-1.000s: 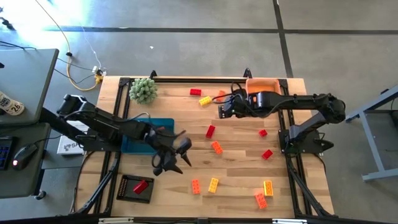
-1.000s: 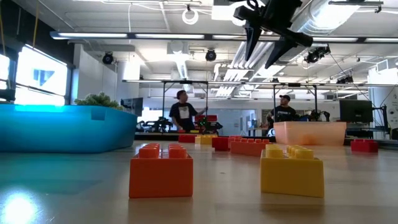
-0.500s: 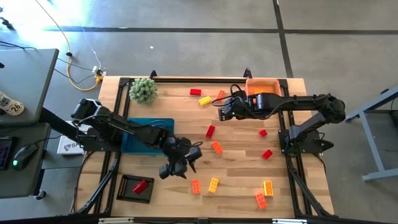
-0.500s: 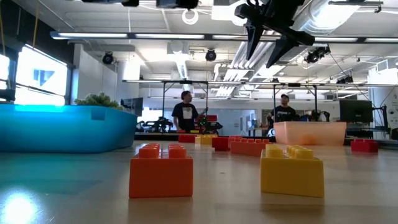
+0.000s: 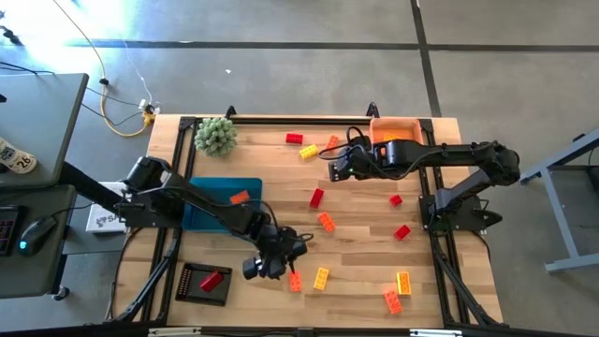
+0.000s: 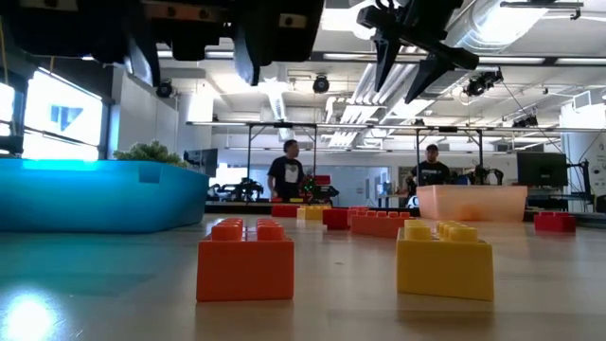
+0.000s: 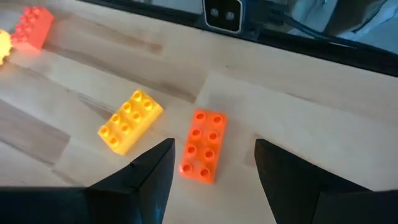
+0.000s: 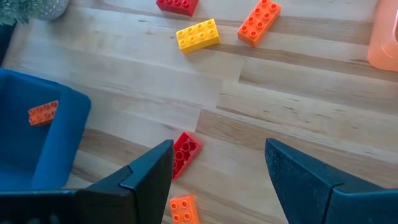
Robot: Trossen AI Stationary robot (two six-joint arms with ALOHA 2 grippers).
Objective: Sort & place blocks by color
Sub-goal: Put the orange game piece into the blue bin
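Hovering left gripper [image 7: 211,171], fingers [image 7: 152,177] spread, seemingly above orange block [image 7: 203,145]

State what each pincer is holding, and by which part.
Nothing is held. The left pincer hangs open above an orange block; the right pincer hangs open, empty.

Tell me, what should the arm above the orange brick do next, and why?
Probably go straight down and close on it. The left gripper hangs open above the orange brick, which lies flat on the table and shows between its fingers. A yellow brick lies beside it with a gap between them, so the fingers likely have room. The right gripper waits open farther off.
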